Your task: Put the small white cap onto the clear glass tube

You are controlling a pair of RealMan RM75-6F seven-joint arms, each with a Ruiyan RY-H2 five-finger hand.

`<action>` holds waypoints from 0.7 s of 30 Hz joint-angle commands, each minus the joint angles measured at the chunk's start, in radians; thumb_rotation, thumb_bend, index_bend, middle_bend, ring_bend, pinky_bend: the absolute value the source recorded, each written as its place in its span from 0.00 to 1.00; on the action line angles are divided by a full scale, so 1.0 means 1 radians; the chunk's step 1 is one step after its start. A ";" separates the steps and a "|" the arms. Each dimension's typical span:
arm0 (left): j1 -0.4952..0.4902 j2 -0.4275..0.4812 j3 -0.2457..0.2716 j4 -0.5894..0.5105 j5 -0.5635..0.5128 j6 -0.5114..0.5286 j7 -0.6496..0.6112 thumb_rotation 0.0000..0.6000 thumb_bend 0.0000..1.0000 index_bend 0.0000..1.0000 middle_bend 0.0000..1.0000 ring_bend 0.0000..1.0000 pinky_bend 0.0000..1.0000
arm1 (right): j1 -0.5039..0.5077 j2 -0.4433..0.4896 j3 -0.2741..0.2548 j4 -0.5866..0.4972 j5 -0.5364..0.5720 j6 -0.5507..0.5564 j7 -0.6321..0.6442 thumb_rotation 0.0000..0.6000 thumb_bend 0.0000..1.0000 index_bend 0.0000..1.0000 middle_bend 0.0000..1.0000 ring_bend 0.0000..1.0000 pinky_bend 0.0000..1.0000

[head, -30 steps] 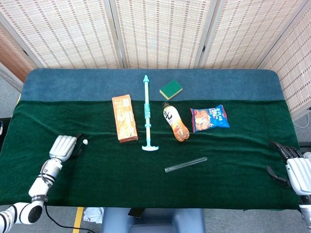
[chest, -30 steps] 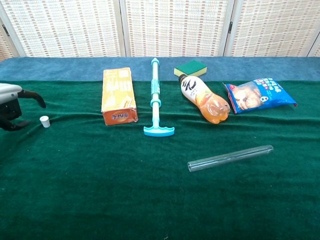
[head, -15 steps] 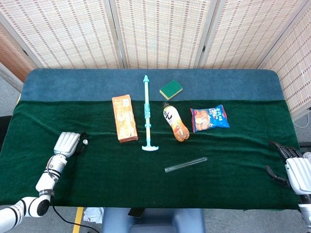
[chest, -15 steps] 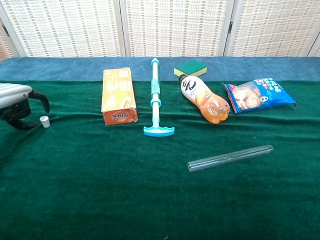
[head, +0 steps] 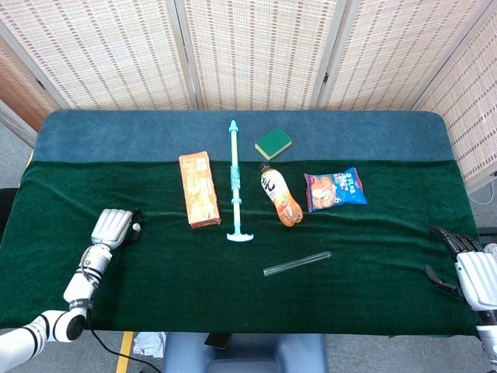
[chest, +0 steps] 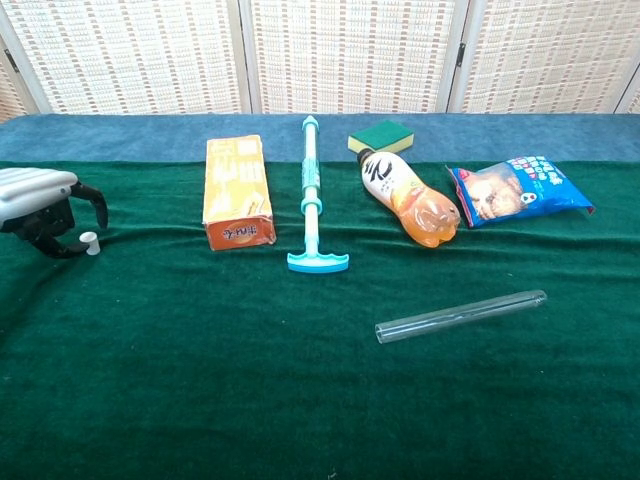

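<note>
While the small white cap [chest: 91, 240] at the table's left edge is flanked, not yet held, by the left hand [chest: 45, 206]'s parted fingers, the clear glass tube [chest: 462, 315] near the front edge is uncapped, the right hand [head: 468, 264] idling open, empty.

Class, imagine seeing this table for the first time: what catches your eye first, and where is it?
The long turquoise pump runs down the table's middle, between the orange box and the lying orange drink bottle. Nearer the front lies the clear glass tube. Far left, the left hand curls around the small white cap.
</note>
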 commanded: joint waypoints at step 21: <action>-0.003 -0.030 -0.001 0.056 0.021 0.004 -0.042 1.00 0.44 0.48 0.98 0.87 0.80 | 0.006 -0.002 0.001 -0.007 0.011 -0.019 -0.014 1.00 0.41 0.14 0.28 0.26 0.22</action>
